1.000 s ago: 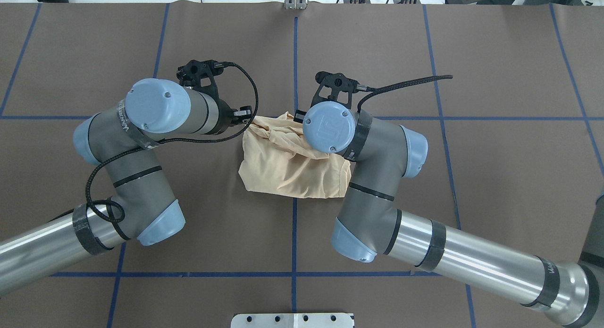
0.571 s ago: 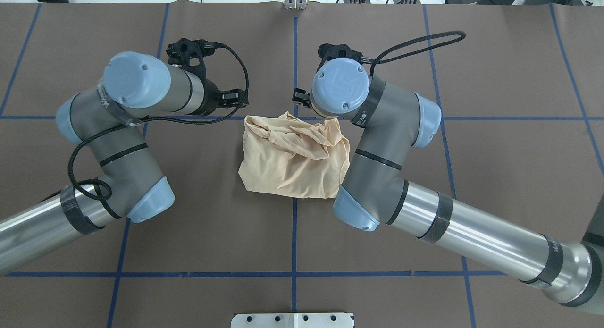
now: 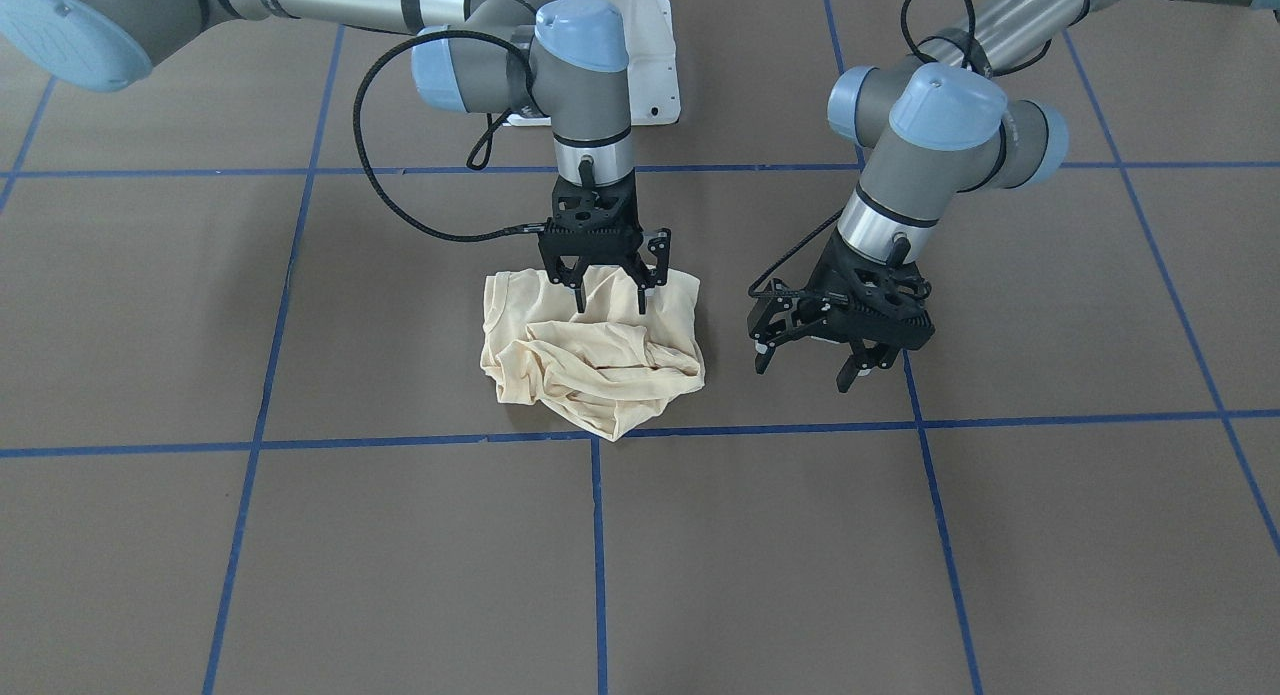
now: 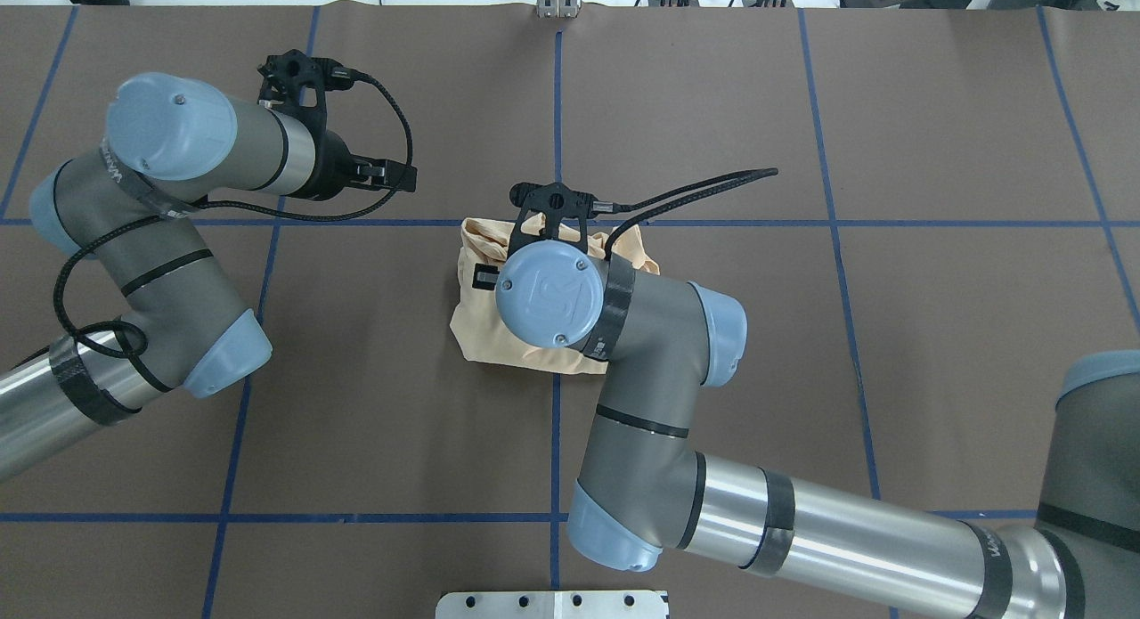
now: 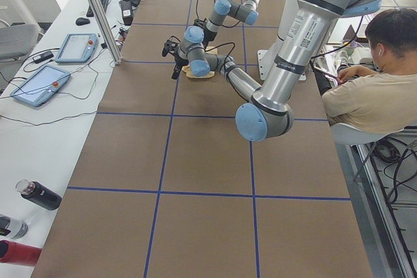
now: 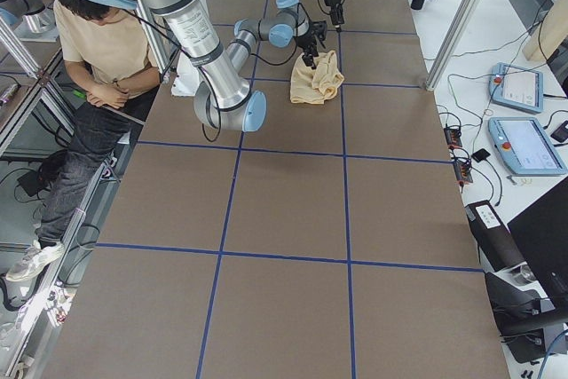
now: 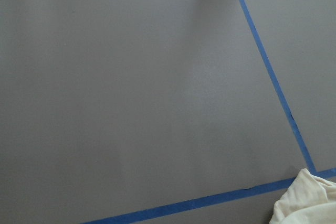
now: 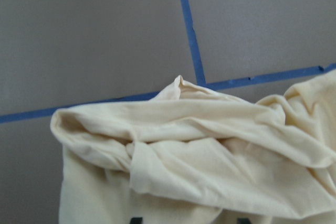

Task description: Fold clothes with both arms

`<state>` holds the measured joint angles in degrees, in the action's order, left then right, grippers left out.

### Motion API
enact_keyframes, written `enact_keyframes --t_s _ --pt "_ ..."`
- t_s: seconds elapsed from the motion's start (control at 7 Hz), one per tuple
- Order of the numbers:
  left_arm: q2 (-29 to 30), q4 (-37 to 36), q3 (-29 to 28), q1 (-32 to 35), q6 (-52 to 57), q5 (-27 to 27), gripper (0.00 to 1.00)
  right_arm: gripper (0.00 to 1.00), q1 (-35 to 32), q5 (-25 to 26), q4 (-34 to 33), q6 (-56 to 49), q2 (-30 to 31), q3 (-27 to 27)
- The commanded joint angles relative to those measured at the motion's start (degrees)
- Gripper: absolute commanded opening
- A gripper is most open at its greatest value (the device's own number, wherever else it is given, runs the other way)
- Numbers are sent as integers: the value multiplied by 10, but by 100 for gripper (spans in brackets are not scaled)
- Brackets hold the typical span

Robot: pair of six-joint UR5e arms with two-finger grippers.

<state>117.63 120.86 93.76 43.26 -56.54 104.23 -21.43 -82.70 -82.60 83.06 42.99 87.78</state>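
The clothes are one pale cream-yellow shirt lying crumpled in a rough bundle on the brown table, near a crossing of blue tape lines. My right gripper hangs open just above the shirt's robot-side half, fingers spread, holding nothing. In the overhead view the right wrist covers much of the shirt. The right wrist view looks down on the bunched folds of the shirt with the dark tips of the gripper's fingers at the bottom. My left gripper is open and empty, off to the shirt's side above bare table. A corner of the shirt shows in the left wrist view.
The white pedestal base stands behind the shirt. A metal plate sits at the table's near edge. A seated person is beside the robot. Tablets and bottles lie on the side bench.
Both grippers have left the shirt's far edge. The right arm has swung back over the shirt's middle. The left arm has pulled away to the left, clear of the shirt.
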Motion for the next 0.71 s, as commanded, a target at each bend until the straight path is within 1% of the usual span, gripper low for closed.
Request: enact_keyframes --t_s 0.0,0.14,0.29,0.43,0.57 --pt "-1 2 1 1 0 0 100 37 19 16 5 2 -4 -31" --pt "-2 1 2 1 0 1 100 25 13 22 7 -1 -12 -46" --pt "-3 1 5 2 0 1 100 21 4 45 10 -4 -26 -65" --pt "-14 1 18 2 0 1 100 20 -13 48 37 -4 -63 -127" --pt "-26 1 28 2 0 2 100 18 -34 48 65 -10 -81 -171"
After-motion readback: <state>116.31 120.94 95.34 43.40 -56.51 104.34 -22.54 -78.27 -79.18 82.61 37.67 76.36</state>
